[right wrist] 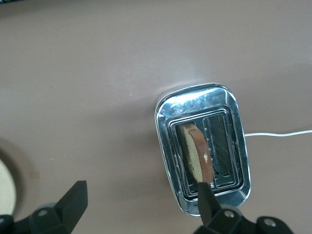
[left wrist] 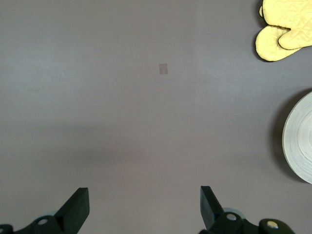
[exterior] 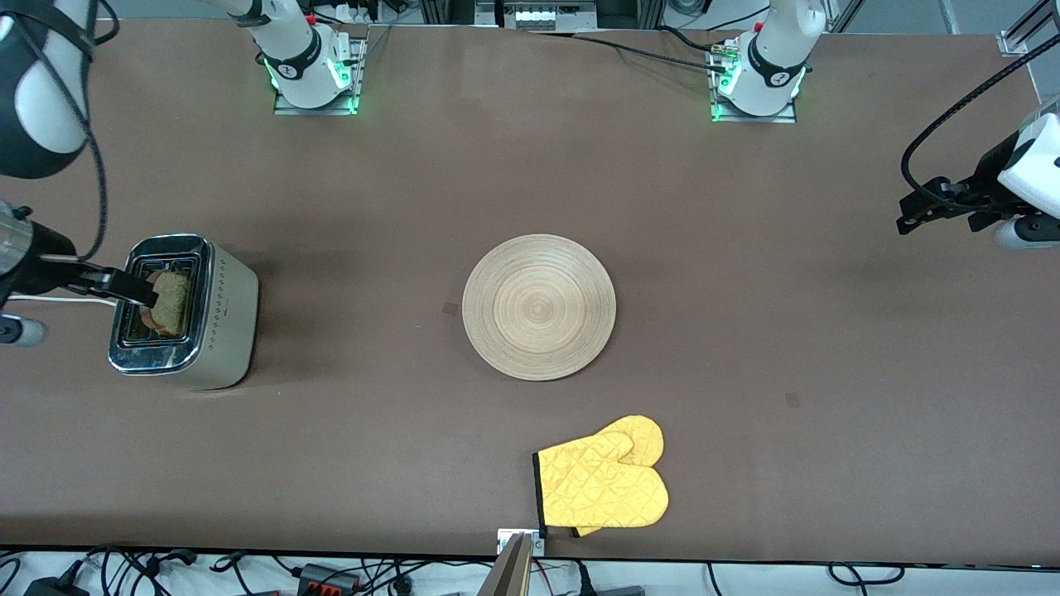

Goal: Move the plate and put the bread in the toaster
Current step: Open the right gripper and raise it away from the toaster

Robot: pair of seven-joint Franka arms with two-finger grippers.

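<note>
With the bread (right wrist: 196, 157) standing in the toaster (right wrist: 202, 146), my right gripper (right wrist: 141, 202) is hovering wide open, empty, above it, task nearly done.

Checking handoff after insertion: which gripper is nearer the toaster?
Right. The right gripper hangs open well above the toaster and the bread in its slot. The left gripper waits open over bare table at the left arm's end.

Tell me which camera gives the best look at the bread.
The right wrist view: it looks down on the bread standing in one slot of the toaster, crust visible. The front view shows it smaller and side-on; the left wrist view misses it entirely.
</note>
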